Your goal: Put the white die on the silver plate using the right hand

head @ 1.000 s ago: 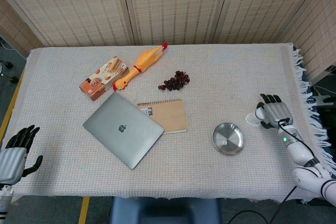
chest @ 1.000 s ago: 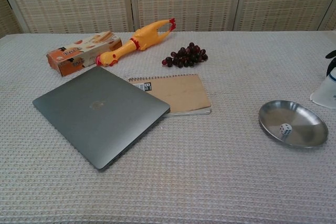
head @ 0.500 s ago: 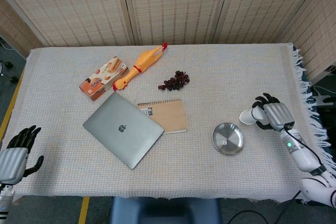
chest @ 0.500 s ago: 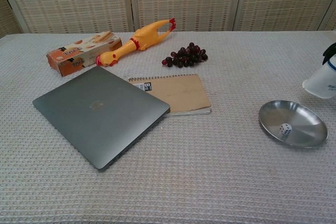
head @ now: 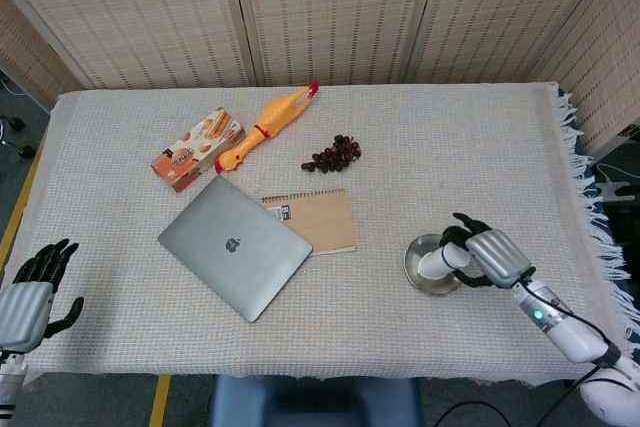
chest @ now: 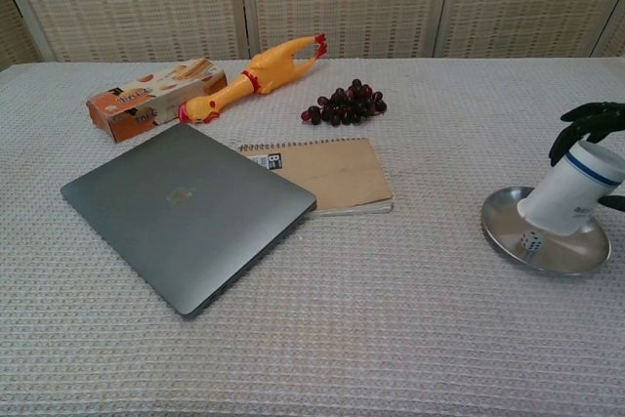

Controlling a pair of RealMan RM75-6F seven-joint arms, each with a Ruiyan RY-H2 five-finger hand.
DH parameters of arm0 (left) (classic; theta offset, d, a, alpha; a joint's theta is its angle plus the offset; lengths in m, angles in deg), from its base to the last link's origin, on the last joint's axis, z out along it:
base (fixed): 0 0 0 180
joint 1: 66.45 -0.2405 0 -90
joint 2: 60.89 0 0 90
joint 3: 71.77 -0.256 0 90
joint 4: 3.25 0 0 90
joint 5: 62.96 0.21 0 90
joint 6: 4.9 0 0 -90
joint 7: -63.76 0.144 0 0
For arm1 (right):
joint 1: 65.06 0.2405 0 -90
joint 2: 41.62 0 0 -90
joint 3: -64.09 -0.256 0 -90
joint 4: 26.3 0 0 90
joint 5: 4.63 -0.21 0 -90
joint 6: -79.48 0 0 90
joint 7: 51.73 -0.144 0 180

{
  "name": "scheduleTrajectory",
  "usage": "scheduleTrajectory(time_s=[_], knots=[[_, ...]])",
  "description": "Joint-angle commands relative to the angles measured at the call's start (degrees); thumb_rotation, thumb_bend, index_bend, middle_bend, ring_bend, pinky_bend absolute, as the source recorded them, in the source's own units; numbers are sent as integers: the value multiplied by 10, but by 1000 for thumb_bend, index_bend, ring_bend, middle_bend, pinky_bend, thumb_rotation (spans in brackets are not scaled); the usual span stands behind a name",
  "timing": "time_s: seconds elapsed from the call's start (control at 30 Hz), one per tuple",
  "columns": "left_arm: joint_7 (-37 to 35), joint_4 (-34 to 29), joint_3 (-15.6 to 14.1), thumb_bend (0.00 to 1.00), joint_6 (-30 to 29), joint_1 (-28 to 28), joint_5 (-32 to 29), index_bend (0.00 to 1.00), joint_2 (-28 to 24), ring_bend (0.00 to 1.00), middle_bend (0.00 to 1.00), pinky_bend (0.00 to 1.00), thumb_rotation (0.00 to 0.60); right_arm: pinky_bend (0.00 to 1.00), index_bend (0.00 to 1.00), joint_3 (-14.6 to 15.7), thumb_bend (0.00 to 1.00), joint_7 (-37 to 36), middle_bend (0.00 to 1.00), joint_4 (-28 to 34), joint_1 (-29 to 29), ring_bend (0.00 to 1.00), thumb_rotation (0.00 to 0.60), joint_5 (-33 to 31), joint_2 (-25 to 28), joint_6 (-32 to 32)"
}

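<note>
Since a second ago the right hand [head: 492,257] has moved from the right edge of the worktop [head: 420,137] inward to the round silver metal plate [head: 419,272], carrying a white paper cup with a blue band [chest: 569,188] along with it. The hand now grips that cup, its dark fingers [chest: 586,122] wrapped around the upper part, and the cup is tilted with its open mouth pointing down toward the plate. The small white die with black dots [chest: 530,240] lies on the plate, just below the cup's lower rim; whether the rim touches it cannot be told.

The left hand [head: 27,292] hangs off the near left corner of the worktop, empty, with its fingers spread apart.

A closed grey laptop [head: 234,245] lies left of centre, overlapping the corner of a brown spiral-bound notebook [head: 316,218]. Behind them sit an orange snack box [head: 198,148], a yellow rubber chicken [head: 265,128] just beside the box, and a bunch of dark purple grapes [head: 333,153], well apart from the plate. None of these has shifted.
</note>
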Motion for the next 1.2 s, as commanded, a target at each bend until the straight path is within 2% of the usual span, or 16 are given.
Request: scheduleTrajectory(time_s=[0.03,0.17,0.47,1.2], knots=[[-3,0,0,399,-1,-1,1,0,-1,0,0,145,600,251,514,6,319,-4,247,-2,6,22,600,9,-12,-5],[-7,0,0,399,-5,-2,3,0,-4,0,0,145,600,251,516,8,323,8,247,-3,8,22,600,15,-16,-15],[-10,0,0,398,-4,-2,3,0,-4,0,0,147,600,247,509,13,323,78,247,13,15,22,600,-12,-6,22],[-12,-1,0,399,1,0,2,0,-6,0,0,152,600,247,487,-6,323,223,247,-8,25,22,600,-76,-43,55]])
